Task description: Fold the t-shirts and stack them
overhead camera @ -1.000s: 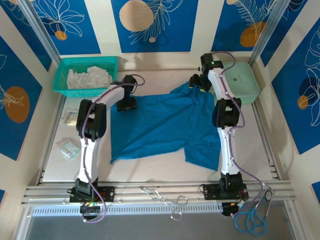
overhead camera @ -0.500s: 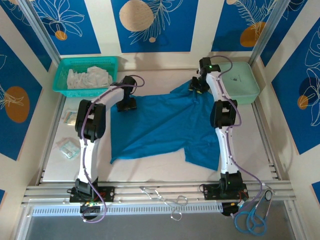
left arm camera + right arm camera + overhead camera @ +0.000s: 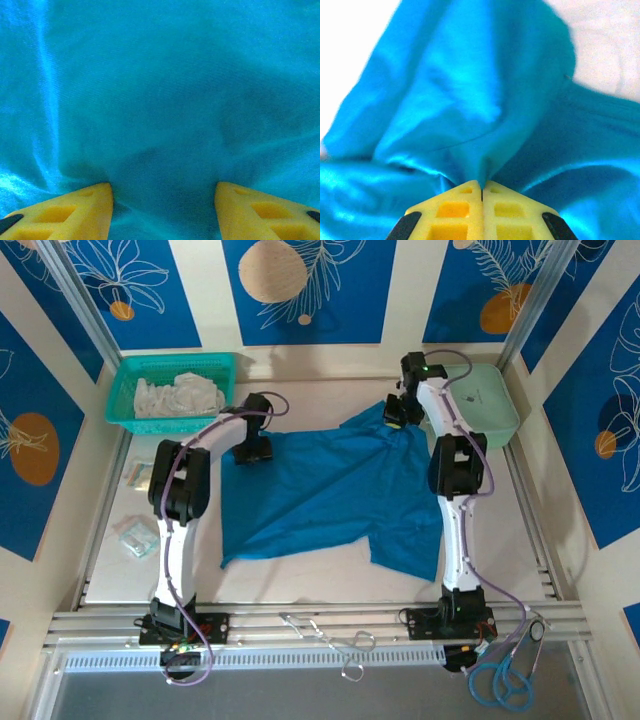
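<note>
- A teal basket (image 3: 118,400) stands at the table's far left corner, with crumpled white cloths (image 3: 180,395) inside.
- A pale green bin (image 3: 492,405) sits at the far right corner.
- Two clear packets (image 3: 137,536) lie near the table's left edge, one behind the other.
- The table (image 3: 300,575) is white and framed by metal rails (image 3: 260,620).
- A steel scissor-like tool (image 3: 335,642) lies on the near rail, between the arm bases.
- Blue loops (image 3: 505,685) lie at the near right; whether they are handles or cable is unclear.
- Blue wall panels (image 3: 300,290) carry white leaf drawings and orange discs.
</note>
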Tool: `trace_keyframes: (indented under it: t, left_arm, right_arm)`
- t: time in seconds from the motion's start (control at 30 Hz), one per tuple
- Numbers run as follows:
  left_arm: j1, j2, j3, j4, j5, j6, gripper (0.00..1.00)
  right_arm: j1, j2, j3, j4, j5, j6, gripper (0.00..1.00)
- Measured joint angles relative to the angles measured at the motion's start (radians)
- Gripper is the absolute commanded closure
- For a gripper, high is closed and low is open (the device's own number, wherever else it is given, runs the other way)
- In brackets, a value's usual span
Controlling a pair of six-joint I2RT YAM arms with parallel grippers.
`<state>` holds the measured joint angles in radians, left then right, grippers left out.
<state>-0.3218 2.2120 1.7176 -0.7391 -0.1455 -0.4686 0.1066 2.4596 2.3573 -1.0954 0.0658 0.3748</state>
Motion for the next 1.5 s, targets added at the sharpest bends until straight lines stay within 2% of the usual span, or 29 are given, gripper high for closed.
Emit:
trace_keyframes:
  t: [0.1,0.27,0.4,0.47,0.57,0.6,0.63,0.7,0.83,1.0,1.1,1.27,1.37,1.5]
  left_arm:
    - [0.000,-0.015,-0.025,0.006,0.006,0.000,0.44]
    - [0.000,-0.038,-0.066,0.027,0.015,-0.004,0.45]
    - [0.000,-0.057,-0.099,0.050,0.021,-0.005,0.45]
    - [0.000,-0.071,-0.120,0.055,0.023,-0.008,0.45]
    - [0.000,-0.085,-0.139,0.055,0.025,-0.008,0.45]
    - [0.000,-0.088,-0.142,0.054,0.026,-0.008,0.45]
    - [0.000,-0.090,-0.145,0.051,0.026,-0.008,0.45]
    - [0.000,-0.091,-0.147,0.051,0.027,-0.008,0.46]
    - [0.000,-0.101,-0.162,0.055,0.038,-0.016,0.46]
    - [-0.001,-0.117,-0.188,0.064,0.046,-0.023,0.46]
    - [-0.001,-0.119,-0.189,0.066,0.050,-0.023,0.46]
    - [-0.002,-0.123,-0.193,0.066,0.057,-0.023,0.46]
    - [-0.002,-0.124,-0.193,0.065,0.061,-0.023,0.46]
    - [-0.002,-0.124,-0.193,0.061,0.063,-0.023,0.46]
  right_arm:
    - [0.032,-0.202,-0.201,0.060,0.037,0.005,1.00]
    - [0.111,-0.540,-0.638,0.216,0.070,0.068,1.00]
    - [0.168,-0.653,-0.964,0.310,0.075,0.160,1.00]
    - [0.205,-0.664,-1.106,0.338,0.081,0.219,0.90]
    - [0.267,-0.665,-1.225,0.335,0.093,0.283,0.69]
    - [0.283,-0.668,-1.239,0.327,0.097,0.292,0.55]
    - [0.303,-0.678,-1.242,0.315,0.104,0.303,0.48]
    - [0.306,-0.717,-1.231,0.301,0.121,0.309,0.43]
    - [0.224,-0.809,-1.122,0.271,0.150,0.294,0.40]
    - [0.104,-0.808,-0.920,0.262,0.127,0.223,0.47]
    - [0.053,-0.705,-0.792,0.255,0.063,0.151,0.49]
    - [0.017,-0.444,-0.629,0.224,-0.028,0.049,0.49]
    - [0.013,-0.331,-0.603,0.201,-0.043,0.018,0.44]
    - [0.014,-0.283,-0.617,0.174,-0.044,0.010,0.39]
